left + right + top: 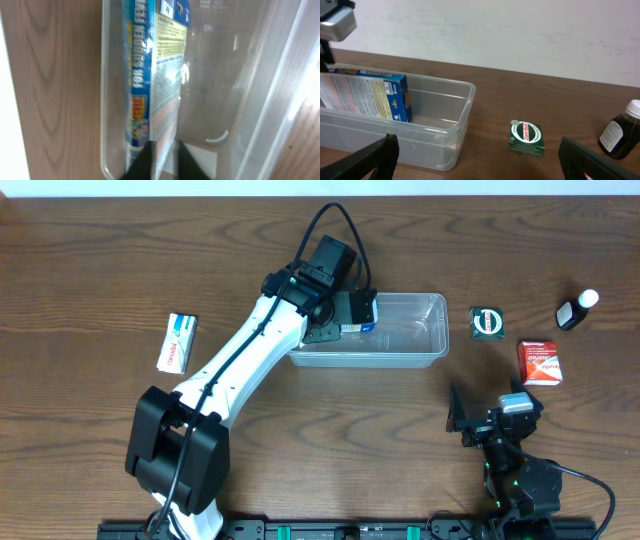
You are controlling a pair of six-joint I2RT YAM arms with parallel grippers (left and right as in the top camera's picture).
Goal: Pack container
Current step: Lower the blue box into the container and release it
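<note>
We judge a placing step in hand: inside the container, mid-counter, the left tool is empty above a blue box stood on edge, and next it needs to rise clear. The right tool sits spread beyond the container's right end; overhead, the left arm hides most of the box.

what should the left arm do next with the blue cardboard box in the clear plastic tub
Probably move the empty left gripper away from the box. It is shut on nothing, above the blue cardboard box, which already stands on edge inside the clear rectangular plastic tub, close along one wall. Whether the box touches the floor is not clear.
</note>
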